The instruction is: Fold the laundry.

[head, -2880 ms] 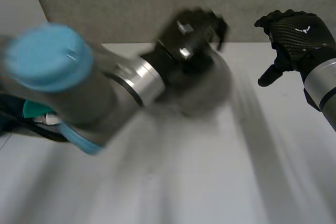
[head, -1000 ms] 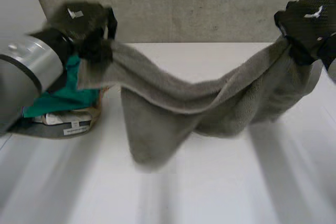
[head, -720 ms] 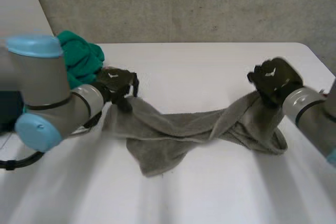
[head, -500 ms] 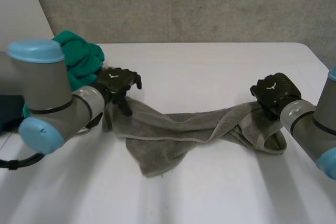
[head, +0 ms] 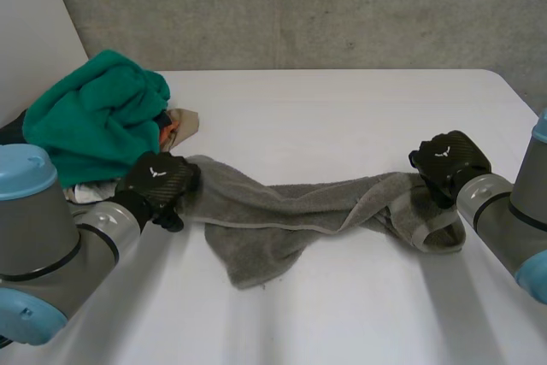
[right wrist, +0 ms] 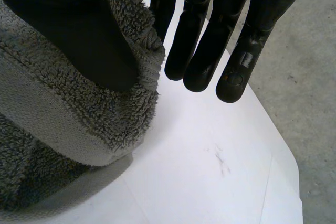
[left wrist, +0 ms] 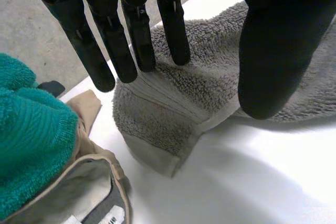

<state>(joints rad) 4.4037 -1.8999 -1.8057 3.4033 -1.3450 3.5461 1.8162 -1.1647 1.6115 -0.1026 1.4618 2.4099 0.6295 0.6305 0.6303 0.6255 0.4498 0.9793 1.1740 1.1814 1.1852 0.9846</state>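
Observation:
A grey towel [head: 291,211] lies bunched and twisted in a long strip across the white table [head: 342,108]. My left hand [head: 158,181] hovers at its left end, open. In the left wrist view its straight fingers [left wrist: 131,40] and thumb [left wrist: 273,51] stand apart above the towel's corner [left wrist: 168,103], which lies flat on the table. My right hand [head: 444,160] is at the towel's right end. In the right wrist view its thumb [right wrist: 68,24] presses the towel's hemmed edge [right wrist: 63,108] against its fingers [right wrist: 210,40], so it is shut on the towel.
A pile of green cloth [head: 94,121] sits on a beige bag or basket [head: 179,126] at the table's left, close to my left hand; the left wrist view shows the green cloth [left wrist: 31,145] beside the towel corner. The table's right edge [head: 517,96] runs just past my right hand.
A second ago both hands held the towel stretched in the air. They lowered it onto the table; the left hand let go of its corner and drew back. The right hand keeps its grip.

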